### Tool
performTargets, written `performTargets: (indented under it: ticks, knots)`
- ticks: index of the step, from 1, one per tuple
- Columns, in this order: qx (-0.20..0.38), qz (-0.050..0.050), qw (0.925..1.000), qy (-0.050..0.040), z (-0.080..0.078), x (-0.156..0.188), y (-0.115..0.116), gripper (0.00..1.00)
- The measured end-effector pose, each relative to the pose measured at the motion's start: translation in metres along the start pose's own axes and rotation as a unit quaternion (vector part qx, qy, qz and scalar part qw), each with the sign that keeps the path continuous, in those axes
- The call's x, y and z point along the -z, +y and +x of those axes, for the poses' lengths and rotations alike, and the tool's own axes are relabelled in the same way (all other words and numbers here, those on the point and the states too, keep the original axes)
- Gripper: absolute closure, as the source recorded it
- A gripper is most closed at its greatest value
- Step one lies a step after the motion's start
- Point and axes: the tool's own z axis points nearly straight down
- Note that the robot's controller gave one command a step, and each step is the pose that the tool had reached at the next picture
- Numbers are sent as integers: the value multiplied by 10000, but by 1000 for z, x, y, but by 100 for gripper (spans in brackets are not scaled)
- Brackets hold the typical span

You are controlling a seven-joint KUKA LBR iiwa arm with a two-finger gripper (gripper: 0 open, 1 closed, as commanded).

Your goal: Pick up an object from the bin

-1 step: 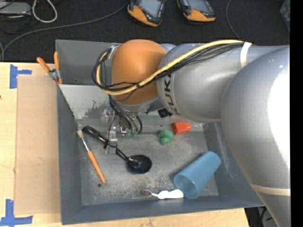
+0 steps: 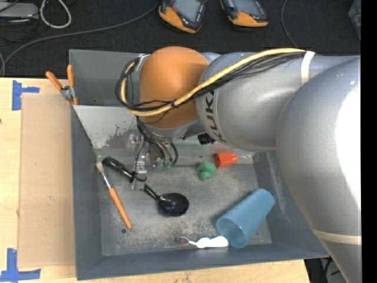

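Hanging beside a black looped tool (image 2: 118,167), fingers (image 2: 140,172), spread untellable; arm (image 2: 259,108) lettered KUKA.

We take this for a robotics lab, not a home. A large silver-grey jointed robot arm (image 2: 283,111), with yellow and black cables (image 2: 247,61) run along it, reaches over a grey sheet-metal bin (image 2: 88,217) of unrelated odds: a light-blue plastic cup (image 2: 246,217), a black round-bowled spoon (image 2: 168,202), an orange-handled paintbrush (image 2: 116,199). Behind, two orange-and-black handheld screen units (image 2: 182,7) and a looped white cable (image 2: 56,7) lie on a dark surface.
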Motion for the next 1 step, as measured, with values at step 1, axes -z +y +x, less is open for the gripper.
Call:
performTargets:
  ticks: [1]
  knots:
    - [534, -2, 9986, 5, -10, -92, -40, 0]
